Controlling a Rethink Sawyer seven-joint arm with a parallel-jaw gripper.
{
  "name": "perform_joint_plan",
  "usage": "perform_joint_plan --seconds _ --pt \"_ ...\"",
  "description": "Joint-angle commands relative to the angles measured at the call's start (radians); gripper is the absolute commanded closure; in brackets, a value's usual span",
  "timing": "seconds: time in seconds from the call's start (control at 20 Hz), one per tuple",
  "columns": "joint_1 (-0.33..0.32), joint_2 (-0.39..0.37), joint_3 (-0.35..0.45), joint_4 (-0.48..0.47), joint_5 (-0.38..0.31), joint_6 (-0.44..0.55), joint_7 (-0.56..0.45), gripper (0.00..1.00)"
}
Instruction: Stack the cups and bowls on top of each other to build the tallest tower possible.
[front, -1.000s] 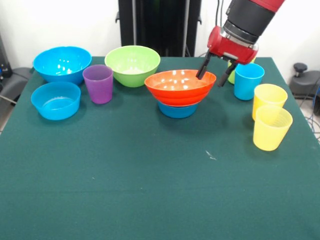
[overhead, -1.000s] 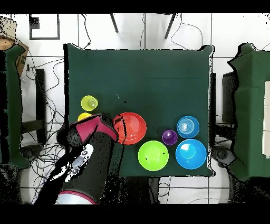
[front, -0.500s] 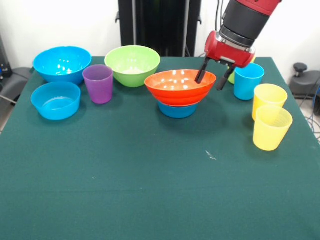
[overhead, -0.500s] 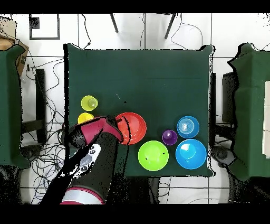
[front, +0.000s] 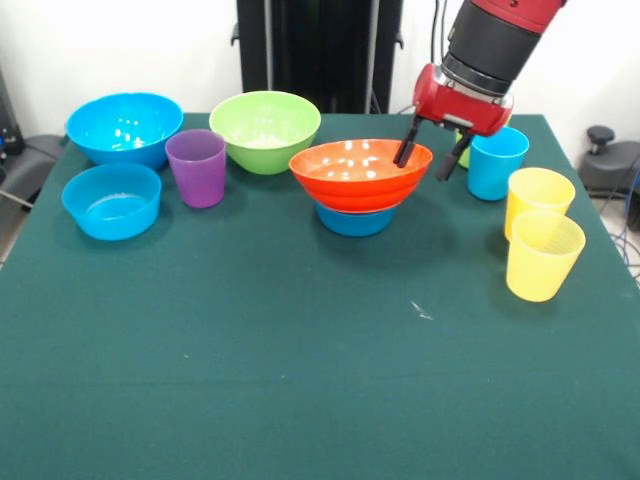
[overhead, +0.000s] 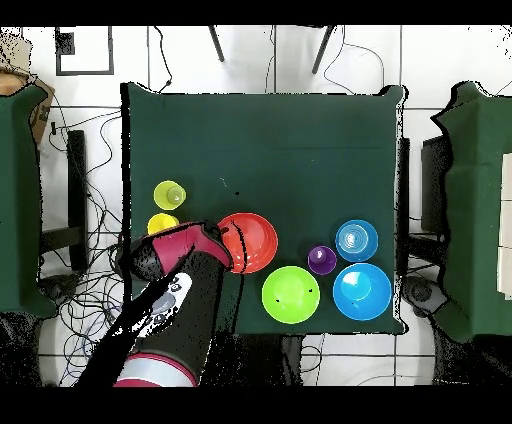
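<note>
Change: the gripper (front: 427, 161) stands slightly further toward the blue cup (front: 496, 162) than half a second ago, and slightly lower than a second ago; bowls and cups lie as before.
Tower: the orange bowl (front: 360, 172) sits mouth up on a small blue bowl (front: 354, 221), axis upright, near the middle of the table's far half; only these two are stacked.
Jaws: moderately open, holding nothing; one finger (front: 406, 143) hangs over the orange bowl's rim on the blue-cup side, the other outside it, so the rim lies between them. Whether either touches the rim cannot be told.
Purple cup: the purple cup (front: 197, 167) stands upright, mouth up, on the table (front: 300, 380) just in front of the green bowl (front: 264, 129), apart from the stack.
Other bowls: the big blue bowl (front: 125, 127) sits at the far corner, the second small blue bowl (front: 111, 200) just in front of it, both mouth up.
Other cups: the blue cup stands upright just beside the gripper; a green cup (front: 463, 151) is mostly hidden behind the arm. Two yellow cups (front: 540, 240) stand close together nearer the camera, one partly hiding the other.
Overhead: the arm (overhead: 175, 300) covers the table's near corner; the orange bowl (overhead: 250, 242) shows beside its wrist, the yellow cups (overhead: 168, 196) just beyond.
</note>
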Motion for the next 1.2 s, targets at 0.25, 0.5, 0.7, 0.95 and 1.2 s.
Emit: perform_joint_plan --seconds 0.25,0.5,0.7,0.95,1.2 --pt "0.033 0.081 0.049 0.025 0.057 -0.024 0.193 0.00" --pt "0.032 0.104 0.044 0.024 0.069 -0.039 0.196 0.00" --pt "0.043 0.132 0.033 0.026 0.079 -0.064 0.205 0.00" --pt "0.057 0.151 0.016 0.035 0.087 -0.087 0.212 0.00" --pt "0.068 0.163 0.008 0.035 0.097 -0.096 0.215 0.00"
